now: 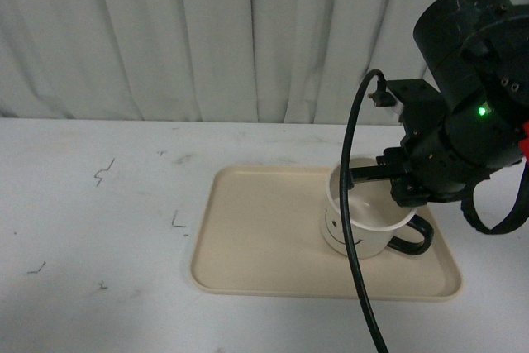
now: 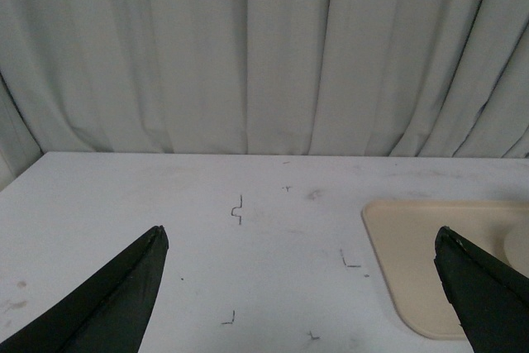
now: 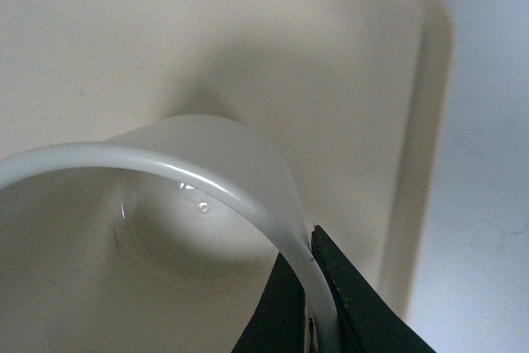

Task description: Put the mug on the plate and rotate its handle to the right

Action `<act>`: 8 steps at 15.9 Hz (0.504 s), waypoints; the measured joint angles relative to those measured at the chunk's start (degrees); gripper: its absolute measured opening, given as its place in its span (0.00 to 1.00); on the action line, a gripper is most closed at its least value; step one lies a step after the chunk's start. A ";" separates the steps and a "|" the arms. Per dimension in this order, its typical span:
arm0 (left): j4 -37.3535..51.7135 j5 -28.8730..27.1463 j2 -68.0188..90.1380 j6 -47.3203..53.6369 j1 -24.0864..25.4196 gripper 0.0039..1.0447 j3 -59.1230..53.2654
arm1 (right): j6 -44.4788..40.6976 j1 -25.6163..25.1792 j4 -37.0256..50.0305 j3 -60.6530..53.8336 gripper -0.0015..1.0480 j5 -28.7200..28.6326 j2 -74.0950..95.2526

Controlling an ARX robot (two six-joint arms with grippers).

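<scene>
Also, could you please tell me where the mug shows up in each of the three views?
Front view: the mug stands right of centre, on the tray's right half.
Left wrist view: only a pale sliver, probably the mug, at the frame's edge, on the tray.
Right wrist view: close up, its rim pinched by the right gripper.
Shared landmark: the beige tray, in all three.

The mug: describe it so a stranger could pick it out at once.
On the white table lies a beige plate. At its right end stands the mug, cream-white, with a dark handle pointing right. It is the only thing on the plate, and the right gripper pinches its rim.
</scene>
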 joint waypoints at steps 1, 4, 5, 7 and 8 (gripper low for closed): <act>0.00 -0.02 0.00 0.00 0.00 0.94 0.00 | -4.52 -0.04 -4.48 1.88 0.03 0.44 0.17; 0.00 -0.02 0.00 0.00 0.00 0.94 0.00 | -17.51 -0.09 -16.15 7.43 0.03 -2.05 0.42; 0.00 -0.02 0.00 0.00 0.00 0.94 0.00 | -20.00 0.33 -18.12 9.22 0.03 -2.95 0.81; 0.00 -0.02 0.00 0.00 0.00 0.94 0.00 | -23.10 1.33 -17.11 12.52 0.03 -5.09 2.93; 0.00 -0.02 0.00 0.00 0.00 0.94 0.00 | -24.17 1.79 -16.33 13.11 0.03 -6.14 3.69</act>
